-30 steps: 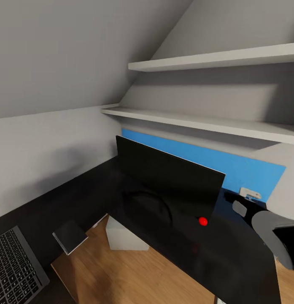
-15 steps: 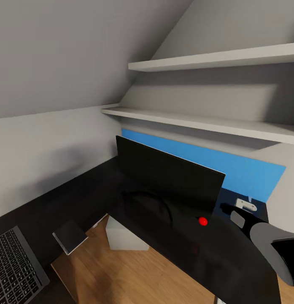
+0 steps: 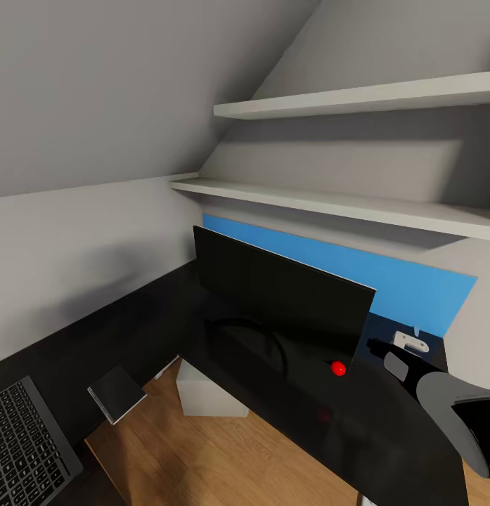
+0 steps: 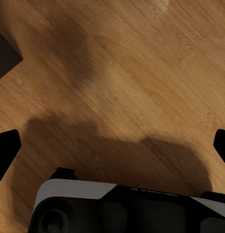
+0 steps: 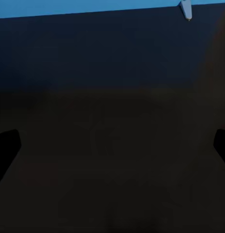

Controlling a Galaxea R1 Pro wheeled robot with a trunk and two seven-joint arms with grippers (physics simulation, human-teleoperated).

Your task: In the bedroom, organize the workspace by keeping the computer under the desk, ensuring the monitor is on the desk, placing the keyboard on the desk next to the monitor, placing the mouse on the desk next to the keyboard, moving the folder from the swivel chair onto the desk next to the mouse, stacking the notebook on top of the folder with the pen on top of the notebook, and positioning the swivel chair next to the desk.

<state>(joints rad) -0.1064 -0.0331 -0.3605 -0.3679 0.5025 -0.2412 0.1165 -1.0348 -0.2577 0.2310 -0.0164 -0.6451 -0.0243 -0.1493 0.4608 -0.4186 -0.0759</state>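
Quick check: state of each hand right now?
Left hand: open, fingertips wide apart over the wood floor, holding nothing.
Right hand: open, fingertips wide apart over the desk, holding nothing.

Right arm out, both grippers spread

Right arm (image 3: pixel 452 407) enters the head view at 4 o'clock, reaching toward 10 o'clock. Right gripper (image 5: pixel 112 145) and left gripper (image 4: pixel 112 145) both have fingertips wide apart, holding nothing.

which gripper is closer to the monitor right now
Right. The right gripper reaches over the desk just beside the monitor, near its corner with the red dot. The left gripper hangs over bare wood floor, away from the monitor.
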